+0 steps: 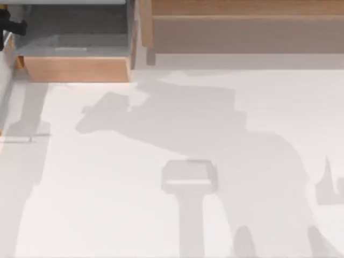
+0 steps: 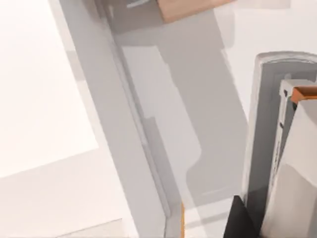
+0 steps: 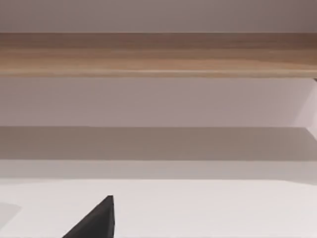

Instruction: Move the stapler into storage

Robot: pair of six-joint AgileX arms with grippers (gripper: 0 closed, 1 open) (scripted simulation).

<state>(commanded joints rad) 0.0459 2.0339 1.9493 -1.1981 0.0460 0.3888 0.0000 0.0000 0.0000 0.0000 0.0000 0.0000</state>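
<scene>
Jaws first: honestly can't tell how they stand on the right arm; the left ones are holding the stapler. The left gripper (image 1: 9,26) is just a dark bit at the far left edge of the top view, hanging right beside the drawer's (image 1: 75,69) left wall. The right gripper (image 3: 96,223) shows as one dark wedge in its own wrist view, low over the table and facing the wood unit (image 3: 158,54).

The stapler (image 1: 70,49) looks to be still in the left gripper, the big grey and white thing with an orange bit at the right of the left wrist view.

Room-wise, the drawer sits at the back left with its front pulled out toward the table (image 1: 107,215). The wood unit (image 1: 242,8) runs along the back right, with a narrow gap between the two. Everything in front is bare white tabletop, crossed by big soft arm shadows (image 1: 215,140).

The left wrist view adds the table's left edge, a grey band (image 2: 124,148) running diagonally, plus a corner of the drawer's front. The right wrist view shows the unit's long wood edge and the shaded strip under it.
</scene>
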